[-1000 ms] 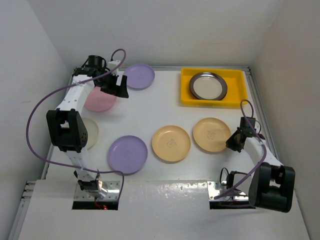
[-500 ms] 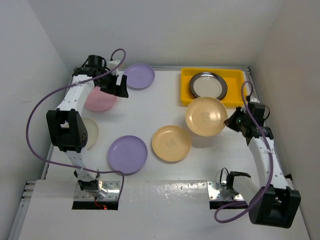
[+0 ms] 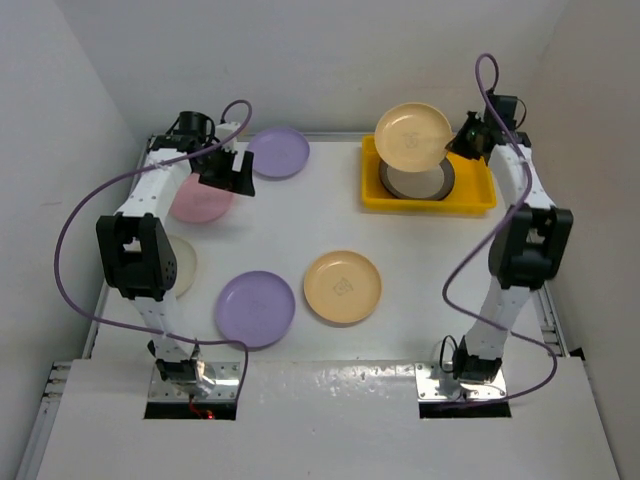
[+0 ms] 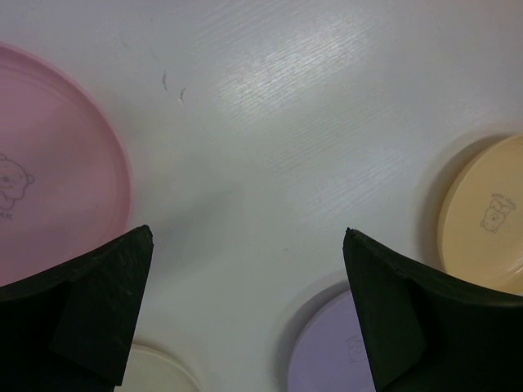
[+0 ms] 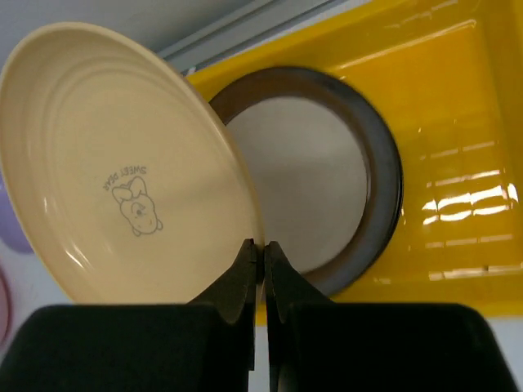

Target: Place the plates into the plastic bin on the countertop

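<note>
My right gripper (image 3: 462, 145) (image 5: 263, 245) is shut on the rim of a tan-yellow plate (image 3: 412, 136) (image 5: 122, 163) and holds it tilted above the yellow plastic bin (image 3: 470, 195) (image 5: 458, 163). A dark-rimmed metallic plate (image 3: 436, 182) (image 5: 327, 180) lies in the bin. My left gripper (image 3: 232, 172) (image 4: 245, 237) is open and empty above the countertop (image 3: 300, 220), beside a pink plate (image 3: 195, 205) (image 4: 49, 163). A lilac plate (image 3: 280, 152) lies at the back. Another lilac plate (image 3: 256, 308) (image 4: 327, 351), a second tan-yellow plate (image 3: 343, 287) (image 4: 486, 216) and a cream-white plate (image 3: 184, 265) (image 4: 155, 371) lie nearer.
White walls close in the countertop at the back and on both sides. A purple cable (image 3: 80, 220) loops off the left arm, and another (image 3: 462, 270) hangs along the right arm. Grey edging (image 3: 545, 320) runs along the right side.
My right gripper has lifted the tan-yellow plate from the right of the countertop and carried it back over the yellow bin. The left arm has not moved.
</note>
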{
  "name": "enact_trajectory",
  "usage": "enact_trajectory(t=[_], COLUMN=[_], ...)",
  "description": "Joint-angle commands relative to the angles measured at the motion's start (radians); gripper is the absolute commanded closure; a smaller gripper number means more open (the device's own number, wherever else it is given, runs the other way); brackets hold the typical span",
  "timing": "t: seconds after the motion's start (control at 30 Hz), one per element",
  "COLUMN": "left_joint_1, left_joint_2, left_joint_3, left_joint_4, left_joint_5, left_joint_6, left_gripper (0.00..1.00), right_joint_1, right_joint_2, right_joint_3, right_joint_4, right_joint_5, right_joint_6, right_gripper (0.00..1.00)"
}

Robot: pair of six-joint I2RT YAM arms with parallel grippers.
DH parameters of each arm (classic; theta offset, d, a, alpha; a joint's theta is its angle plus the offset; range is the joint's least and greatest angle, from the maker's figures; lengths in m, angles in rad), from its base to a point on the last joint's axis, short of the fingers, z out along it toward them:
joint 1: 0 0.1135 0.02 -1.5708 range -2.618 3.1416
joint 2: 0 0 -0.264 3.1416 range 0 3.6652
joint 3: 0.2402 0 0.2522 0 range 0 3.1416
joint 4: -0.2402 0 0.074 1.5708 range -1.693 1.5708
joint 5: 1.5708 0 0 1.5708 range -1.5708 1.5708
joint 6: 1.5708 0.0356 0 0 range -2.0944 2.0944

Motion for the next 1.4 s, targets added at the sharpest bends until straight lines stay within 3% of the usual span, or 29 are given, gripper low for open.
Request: enact_trajectory(t=[0.0,0.03,0.1,0.3,0.33,0.37,0.4,0.43,0.53,0.67,0.7,0.73,0.77,0.8,0.83,0.9,0.97,1.07,1.2,1.3,1.37], left_joint_1=[0.007,0.016,0.031,0.08,0.089,0.089,0.089,0.099,0.109,0.134,0.134,0.146,0.16,0.16,0.169,0.169,0.178,0.178,0.178,0.178,0.178], left_joint_2=[-0.014,-0.024,-0.033,-0.042,-0.042,-0.042,-0.042,-0.042,-0.053,-0.093,-0.103,-0.116,-0.129,-0.157,-0.174,-0.211,-0.269,-0.338,-0.418,-0.438,-0.449], left_joint_3=[0.03,0.019,0.01,0.001,0.001,0.013,0.013,0.024,0.033,0.021,0.012,-0.001,-0.03,-0.047,-0.068,-0.134,-0.195,-0.261,-0.326,-0.347,-0.348], left_joint_4=[0.015,0.015,0.015,0.015,0.015,0.015,0.015,0.015,0.015,0.015,0.015,0.015,0.025,0.025,0.035,0.044,0.045,0.045,0.045,0.045,0.045], left_joint_5=[-0.041,-0.041,-0.059,-0.068,-0.068,-0.068,-0.068,-0.068,-0.068,-0.078,-0.078,-0.078,-0.087,-0.087,-0.087,-0.076,-0.067,-0.067,-0.076,-0.076,-0.076], left_joint_6=[-0.013,-0.013,-0.013,0.007,0.007,0.007,0.007,0.007,0.007,0.007,0.007,0.007,0.007,0.007,-0.005,-0.006,-0.006,0.004,0.023,0.024,0.024], left_gripper=[0.02,0.02,0.02,0.02,0.02,0.02,0.02,0.02,0.02,0.0,0.0,0.0,0.0,0.0,0.0,0.0,0.0,0.0,0.0,0.0,0.0], right_joint_1=[-0.019,-0.019,-0.024,-0.029,-0.029,-0.03,-0.029,-0.029,0.014,0.114,0.201,0.236,0.269,0.334,0.394,0.474,0.549,0.623,0.654,0.666,0.666], right_joint_2=[0.214,0.28,0.359,0.35,0.35,0.363,0.365,0.37,0.316,0.082,-0.065,-0.108,-0.147,-0.219,-0.23,-0.238,-0.215,-0.187,-0.15,-0.149,-0.153], right_joint_3=[0.222,0.332,0.38,0.256,0.253,0.259,0.267,0.285,0.325,0.142,-0.045,-0.111,-0.166,-0.314,-0.352,-0.466,-0.532,-0.607,-0.649,-0.708,-0.733], right_joint_4=[-0.122,-0.135,-0.175,-0.127,-0.13,-0.133,-0.153,-0.167,-0.231,-0.134,-0.106,-0.062,-0.058,-0.066,-0.089,-0.104,-0.091,-0.045,-0.025,0.023,0.035], right_joint_5=[0.036,0.028,0.037,0.059,0.054,0.054,0.038,0.03,0.106,0.258,0.245,0.158,0.111,0.081,-0.012,-0.039,-0.07,-0.008,0.126,0.18,0.188], right_joint_6=[0.048,0.055,0.069,0.092,0.094,0.088,0.06,0.046,-0.085,-0.216,-0.242,-0.306,-0.325,-0.337,-0.334,-0.31,-0.244,-0.198,-0.129,-0.092,-0.093], right_gripper=[1.0,1.0,1.0,1.0,0.9,0.74,0.52,0.21,0.08,0.08,0.12,0.2,0.51,0.64,0.68,0.43,0.25,0.21,0.3,0.49,0.69])
